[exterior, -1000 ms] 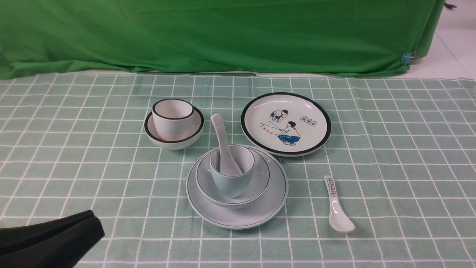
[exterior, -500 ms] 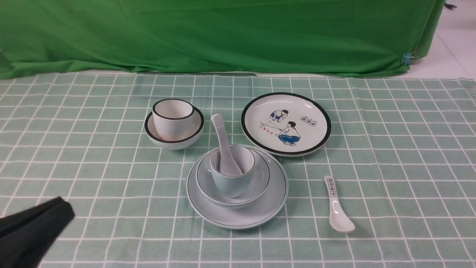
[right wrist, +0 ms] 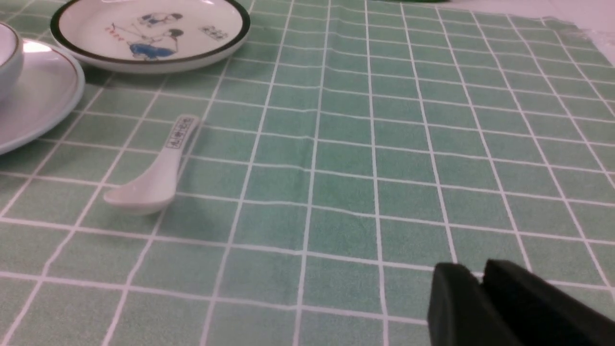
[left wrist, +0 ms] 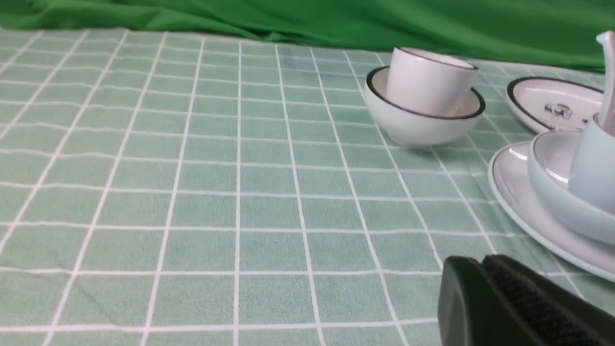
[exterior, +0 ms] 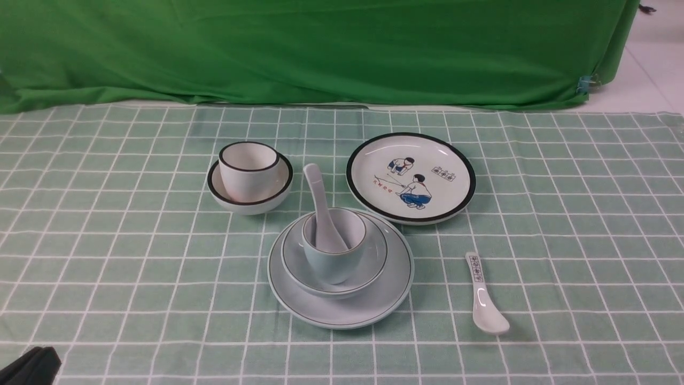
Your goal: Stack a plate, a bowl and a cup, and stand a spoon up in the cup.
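Observation:
The pale blue plate (exterior: 374, 302) lies at the middle front of the cloth. The pale blue bowl (exterior: 368, 267) sits on it, and the pale blue cup (exterior: 334, 264) stands in the bowl. The plain white spoon (exterior: 319, 206) stands in the cup, its handle leaning back and left. My left gripper (exterior: 37, 361) is shut and empty at the front left corner, far from the stack; it also shows in the left wrist view (left wrist: 480, 264). My right gripper (right wrist: 475, 274) is partly open and empty above bare cloth, and is out of the front view.
A black-rimmed white cup (exterior: 248, 168) stands in a black-rimmed bowl (exterior: 251, 203) behind and left of the stack. A black-rimmed picture plate (exterior: 410, 177) lies behind and right. A spoon with black characters on its handle (exterior: 483, 297) lies to the right. Green cloth hangs at the back.
My left gripper has drawn back toward the front left corner, away from the stack. The stack and the other dishes have not moved.

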